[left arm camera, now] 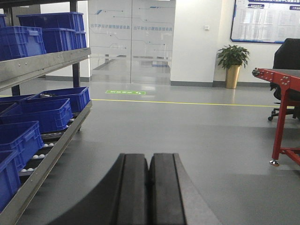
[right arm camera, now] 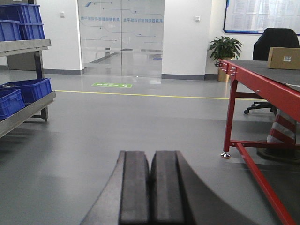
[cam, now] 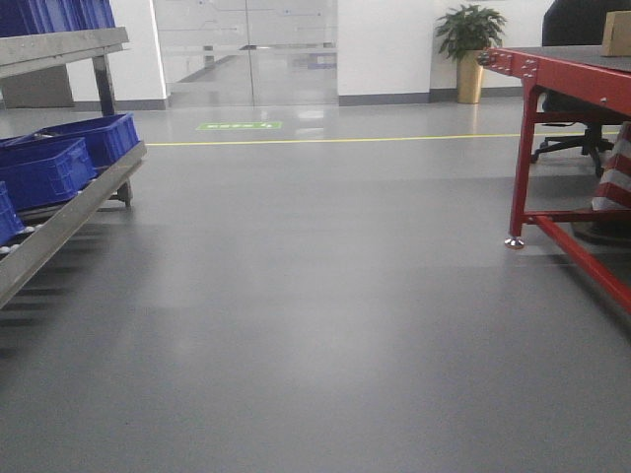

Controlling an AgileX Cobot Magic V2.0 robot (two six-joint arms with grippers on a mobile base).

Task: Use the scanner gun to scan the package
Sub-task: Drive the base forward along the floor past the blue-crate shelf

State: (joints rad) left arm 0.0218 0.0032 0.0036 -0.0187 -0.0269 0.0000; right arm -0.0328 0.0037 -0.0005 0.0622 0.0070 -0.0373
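The left gripper (left arm camera: 150, 164) has its two black pads pressed together with nothing between them, and the right gripper (right arm camera: 150, 161) is closed the same way, both over bare grey floor (cam: 315, 296). To the left runs a roller rack (left arm camera: 51, 156) of blue bins (left arm camera: 44, 112) (cut off at the frame edge). The package (right arm camera: 283, 58) lies on the red table (right arm camera: 262, 85) far to the right, well apart from both grippers, its label too small to read
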